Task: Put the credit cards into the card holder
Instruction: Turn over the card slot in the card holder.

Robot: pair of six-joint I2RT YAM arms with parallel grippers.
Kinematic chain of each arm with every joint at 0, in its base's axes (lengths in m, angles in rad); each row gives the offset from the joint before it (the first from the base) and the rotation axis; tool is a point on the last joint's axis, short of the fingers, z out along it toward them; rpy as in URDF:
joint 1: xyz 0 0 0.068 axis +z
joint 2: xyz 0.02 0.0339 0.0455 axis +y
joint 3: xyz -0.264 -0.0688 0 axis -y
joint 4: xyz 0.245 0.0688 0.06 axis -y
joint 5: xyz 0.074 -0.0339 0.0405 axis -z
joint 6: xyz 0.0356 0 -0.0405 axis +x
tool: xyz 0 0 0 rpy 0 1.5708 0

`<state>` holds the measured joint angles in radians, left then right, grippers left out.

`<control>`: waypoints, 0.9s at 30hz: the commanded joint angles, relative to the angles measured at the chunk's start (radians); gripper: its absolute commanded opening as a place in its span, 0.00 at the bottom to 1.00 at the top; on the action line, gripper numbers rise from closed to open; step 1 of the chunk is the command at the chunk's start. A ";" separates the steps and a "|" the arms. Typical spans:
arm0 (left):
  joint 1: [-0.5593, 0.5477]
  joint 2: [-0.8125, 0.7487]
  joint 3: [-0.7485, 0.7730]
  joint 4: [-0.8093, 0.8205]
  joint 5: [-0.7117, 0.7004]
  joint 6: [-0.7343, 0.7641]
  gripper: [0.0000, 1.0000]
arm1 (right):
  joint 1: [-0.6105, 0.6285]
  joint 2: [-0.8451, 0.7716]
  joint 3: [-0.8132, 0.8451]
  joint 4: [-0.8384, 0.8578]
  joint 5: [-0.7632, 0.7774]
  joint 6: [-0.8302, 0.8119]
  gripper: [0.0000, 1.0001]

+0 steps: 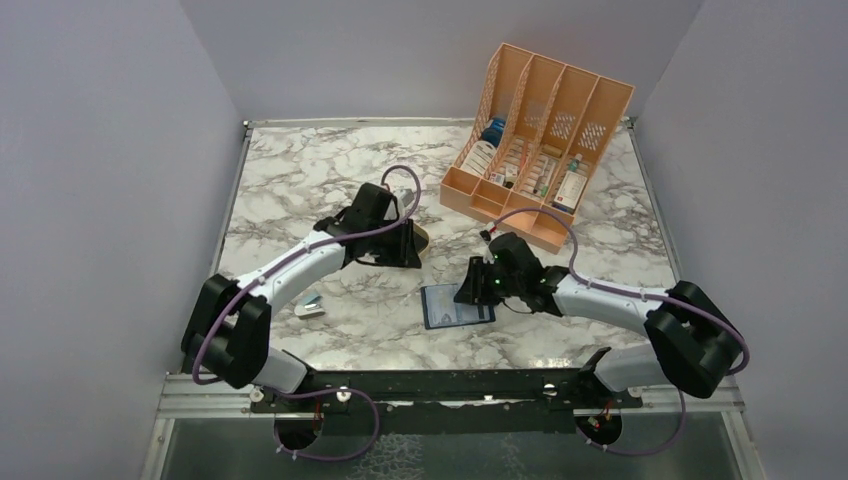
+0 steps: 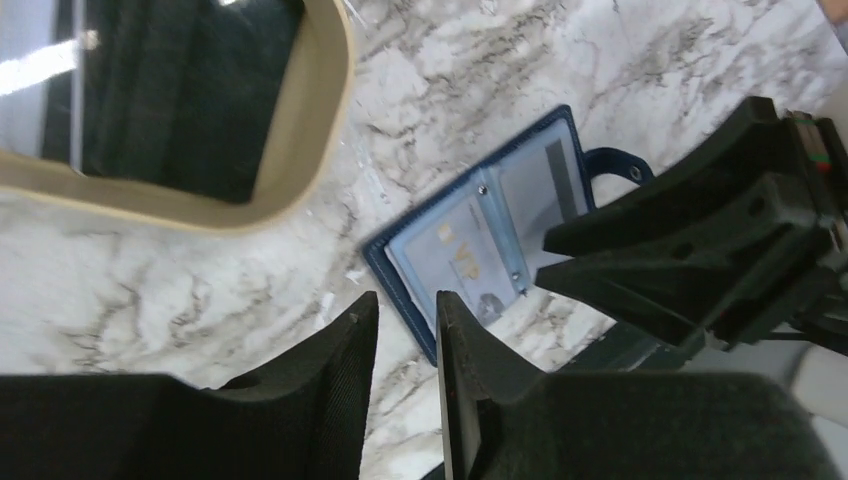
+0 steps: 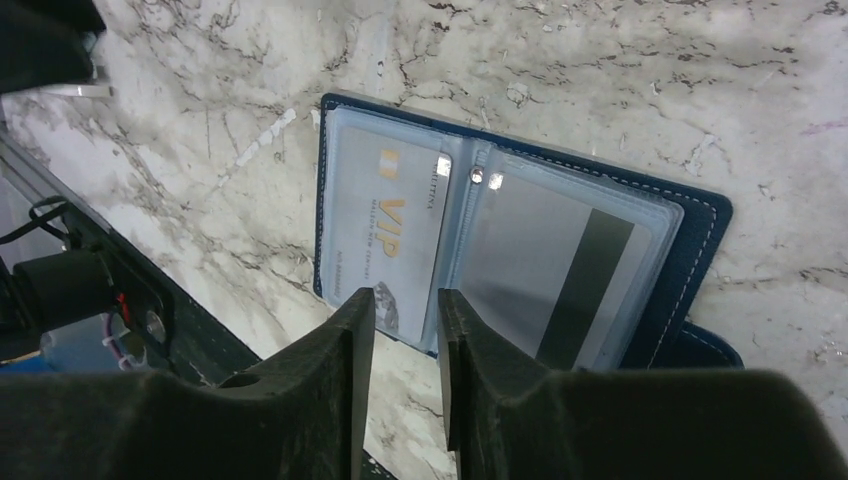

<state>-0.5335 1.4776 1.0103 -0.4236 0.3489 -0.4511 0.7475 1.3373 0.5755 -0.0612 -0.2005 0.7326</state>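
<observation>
The navy card holder (image 3: 700,225) lies open on the marble, also seen from above (image 1: 455,308) and in the left wrist view (image 2: 395,262). A pale VIP credit card (image 3: 385,225) sits in its left sleeve. A grey card with a dark stripe (image 3: 560,260) sits in the right sleeve. My right gripper (image 3: 405,300) hovers over the holder's near edge (image 1: 468,290), jaws nearly together and empty. My left gripper (image 2: 405,310) is by the gold tin (image 1: 408,255), jaws nearly together and empty, a little short of the holder.
The open gold tin (image 2: 320,130) with a dark inside lies just beside my left gripper. A peach slotted rack (image 1: 540,140) holding small items stands at the back right. A small pale flat item (image 1: 310,305) lies near the left arm. The right gripper's body (image 2: 700,250) shows in the left wrist view.
</observation>
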 commanded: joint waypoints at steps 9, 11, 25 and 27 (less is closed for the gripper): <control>-0.032 -0.194 -0.320 0.277 0.117 -0.247 0.28 | 0.042 0.135 0.100 0.014 0.004 0.019 0.22; -0.039 -0.197 -0.344 0.292 0.115 -0.257 0.27 | 0.054 0.152 0.106 -0.001 0.023 0.022 0.19; -0.131 -0.122 -0.399 0.412 0.094 -0.311 0.29 | 0.083 0.198 0.118 -0.110 0.179 0.020 0.10; -0.142 -0.107 -0.406 0.436 0.092 -0.323 0.29 | 0.084 0.209 0.124 -0.118 0.194 0.015 0.10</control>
<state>-0.6521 1.3499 0.6212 -0.0631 0.4393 -0.7456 0.8234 1.5158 0.6762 -0.1322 -0.0868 0.7551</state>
